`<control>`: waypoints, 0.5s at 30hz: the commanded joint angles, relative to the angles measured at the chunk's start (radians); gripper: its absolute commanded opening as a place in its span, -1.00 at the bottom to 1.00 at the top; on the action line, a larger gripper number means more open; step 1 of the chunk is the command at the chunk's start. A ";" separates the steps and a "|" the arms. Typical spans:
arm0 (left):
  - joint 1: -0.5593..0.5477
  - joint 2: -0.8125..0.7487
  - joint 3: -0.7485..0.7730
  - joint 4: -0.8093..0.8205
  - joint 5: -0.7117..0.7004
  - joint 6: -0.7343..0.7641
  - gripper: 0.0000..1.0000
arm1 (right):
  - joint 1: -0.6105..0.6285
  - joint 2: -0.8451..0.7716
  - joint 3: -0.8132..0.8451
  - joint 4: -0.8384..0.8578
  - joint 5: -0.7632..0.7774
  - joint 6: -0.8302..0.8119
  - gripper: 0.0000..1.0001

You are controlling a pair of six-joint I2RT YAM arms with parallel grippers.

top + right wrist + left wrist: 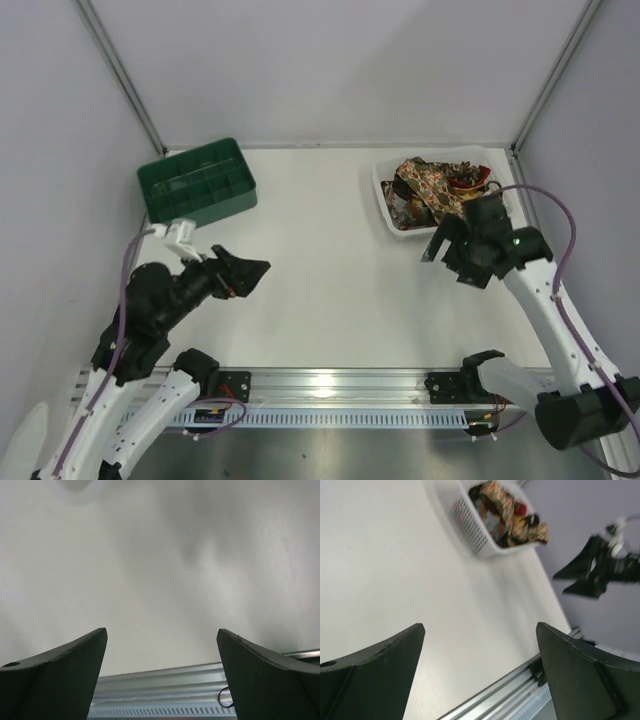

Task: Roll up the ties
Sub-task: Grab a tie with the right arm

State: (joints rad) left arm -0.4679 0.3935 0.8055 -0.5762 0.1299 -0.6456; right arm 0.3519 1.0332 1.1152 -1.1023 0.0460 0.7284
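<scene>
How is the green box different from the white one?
The green crate sits at the back left; the white tray sits at the back right. The crate is split into compartments; the tray holds a heap of patterned ties. Both are rectangular, resting on the table.

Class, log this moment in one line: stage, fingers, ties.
stage: nothing picked up yet | left fingers: open, empty, above table | right fingers: open, empty, by white tray | ties: heaped in tray
</scene>
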 commanded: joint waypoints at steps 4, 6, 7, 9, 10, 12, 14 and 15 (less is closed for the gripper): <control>0.006 0.240 0.132 -0.097 0.191 0.124 1.00 | -0.425 0.336 0.276 0.036 -0.147 -0.278 0.96; 0.006 0.242 0.118 -0.088 0.220 0.124 1.00 | -0.514 0.390 0.320 0.071 -0.173 -0.236 0.79; 0.006 0.237 0.110 -0.077 0.230 0.129 1.00 | -0.531 0.416 0.337 0.115 -0.181 -0.194 0.72; 0.006 0.214 0.086 -0.079 0.221 0.132 1.00 | -0.580 0.424 0.337 0.157 -0.175 -0.146 0.69; 0.006 0.199 0.080 -0.089 0.218 0.136 1.00 | -0.596 0.423 0.319 0.186 -0.175 -0.105 0.67; 0.006 0.182 0.057 -0.100 0.217 0.142 1.00 | -0.620 0.421 0.301 0.229 -0.199 -0.089 0.62; 0.006 0.157 0.043 -0.120 0.202 0.153 1.00 | -0.599 0.448 0.299 0.295 -0.242 -0.077 0.58; 0.006 0.150 0.032 -0.126 0.188 0.158 1.00 | -0.561 0.468 0.314 0.301 -0.235 -0.067 0.58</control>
State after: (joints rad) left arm -0.4679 0.5613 0.8635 -0.6682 0.3138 -0.5209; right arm -0.2596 1.4815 1.4029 -0.9031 -0.1276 0.6201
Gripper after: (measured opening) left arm 0.996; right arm 0.794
